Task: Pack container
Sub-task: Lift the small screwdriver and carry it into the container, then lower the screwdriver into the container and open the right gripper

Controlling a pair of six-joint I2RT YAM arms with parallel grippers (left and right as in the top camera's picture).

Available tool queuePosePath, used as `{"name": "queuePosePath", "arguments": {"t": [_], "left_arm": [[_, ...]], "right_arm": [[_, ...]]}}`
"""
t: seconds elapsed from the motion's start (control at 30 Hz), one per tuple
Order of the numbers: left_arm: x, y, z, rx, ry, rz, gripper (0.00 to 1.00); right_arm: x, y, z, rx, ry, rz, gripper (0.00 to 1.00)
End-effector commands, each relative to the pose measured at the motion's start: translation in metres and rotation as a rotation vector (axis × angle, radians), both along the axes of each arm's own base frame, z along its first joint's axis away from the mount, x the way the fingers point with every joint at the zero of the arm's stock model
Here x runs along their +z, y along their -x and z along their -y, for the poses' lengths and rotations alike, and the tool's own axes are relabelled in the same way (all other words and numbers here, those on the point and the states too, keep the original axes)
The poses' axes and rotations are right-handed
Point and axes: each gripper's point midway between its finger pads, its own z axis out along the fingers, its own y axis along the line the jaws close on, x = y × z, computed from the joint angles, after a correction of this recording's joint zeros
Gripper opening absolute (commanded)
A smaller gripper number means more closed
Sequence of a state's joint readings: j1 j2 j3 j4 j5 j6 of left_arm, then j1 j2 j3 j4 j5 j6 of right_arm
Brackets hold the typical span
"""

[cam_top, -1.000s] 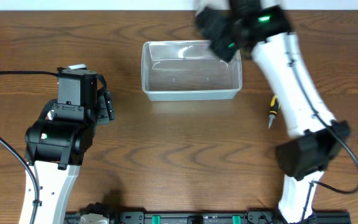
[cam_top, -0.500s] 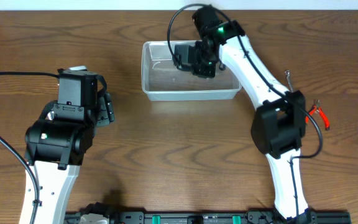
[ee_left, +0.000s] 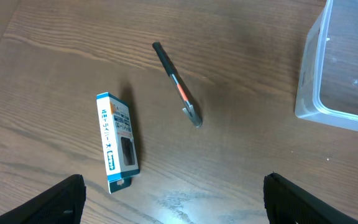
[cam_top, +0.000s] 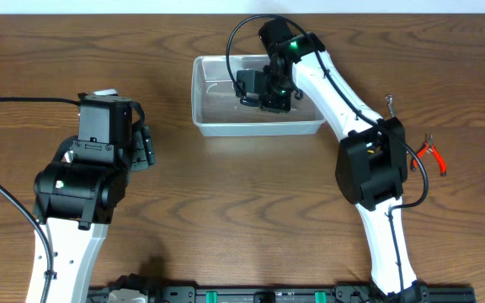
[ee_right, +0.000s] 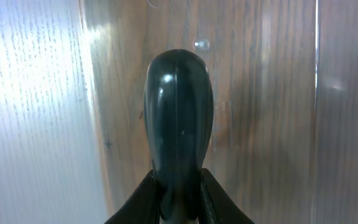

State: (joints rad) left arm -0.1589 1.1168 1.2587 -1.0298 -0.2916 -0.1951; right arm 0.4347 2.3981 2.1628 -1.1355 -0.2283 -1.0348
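Inside the clear container (cam_top: 217, 114) the right claw (ee_right: 179, 193) clenches a dark handle (ee_right: 179, 112); the left claw (ee_left: 176, 199) gapes.

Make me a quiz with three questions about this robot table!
1. True or false: the red pliers lie inside the container.
2. The right jaws grip a dark tool handle. Over what? A the container, B the blue-and-white box, C the red pliers.
3. Fill in: the left jaws stand ____, with nothing between them.
Key: 1 false; 2 A; 3 open.
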Motion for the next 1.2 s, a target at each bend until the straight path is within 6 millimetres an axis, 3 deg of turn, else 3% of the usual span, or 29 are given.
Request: {"name": "queuePosePath", "arguments": {"t": [0.0,0.27,0.43,0.63,0.7,0.77,0.8,0.83,0.93,1.03,1.17], "left_arm": [[0.005,0.000,-0.002,0.013,-0.002,0.010,0.83],[0.005,0.000,-0.002,0.013,-0.002,0.010,0.82],[0.005,0.000,-0.002,0.013,-0.002,0.010,0.83],[0.005,0.000,-0.002,0.012,-0.003,0.010,0.82],[0.005,0.000,-0.002,0.013,-0.003,0.010,0.83],[0.005,0.000,-0.002,0.013,-0.003,0.010,0.83],[0.005,0.000,-0.002,0.012,-0.003,0.010,0.82],[0.005,0.000,-0.002,0.012,-0.003,0.010,0.83],[0.005,0.000,-0.002,0.013,-0.003,0.010,0.83],[0.004,0.000,-0.002,0.012,-0.003,0.009,0.83],[0.004,0.000,-0.002,0.012,-0.003,0.008,0.83]], "right_arm": [[0.001,0.003,-0.005,0.021,-0.016,-0.003,0.20],[0.001,0.001,-0.005,0.021,-0.018,0.002,0.22],[0.001,0.001,-0.004,0.019,-0.012,0.005,0.52],[0.004,0.001,-0.004,-0.048,-0.020,-0.011,0.59],[0.007,0.000,-0.004,-0.089,-0.023,-0.014,0.70],[0.013,-0.003,-0.002,-0.127,-0.024,-0.008,0.65],[0.016,-0.004,-0.002,-0.144,-0.024,-0.003,0.47],[0.017,-0.005,0.000,-0.162,-0.021,0.002,0.35],[0.022,-0.010,0.003,-0.205,-0.009,0.024,0.15],[0.024,-0.011,0.005,-0.225,-0.005,0.028,0.02],[0.025,-0.014,0.010,-0.297,0.012,0.031,0.01]]}}
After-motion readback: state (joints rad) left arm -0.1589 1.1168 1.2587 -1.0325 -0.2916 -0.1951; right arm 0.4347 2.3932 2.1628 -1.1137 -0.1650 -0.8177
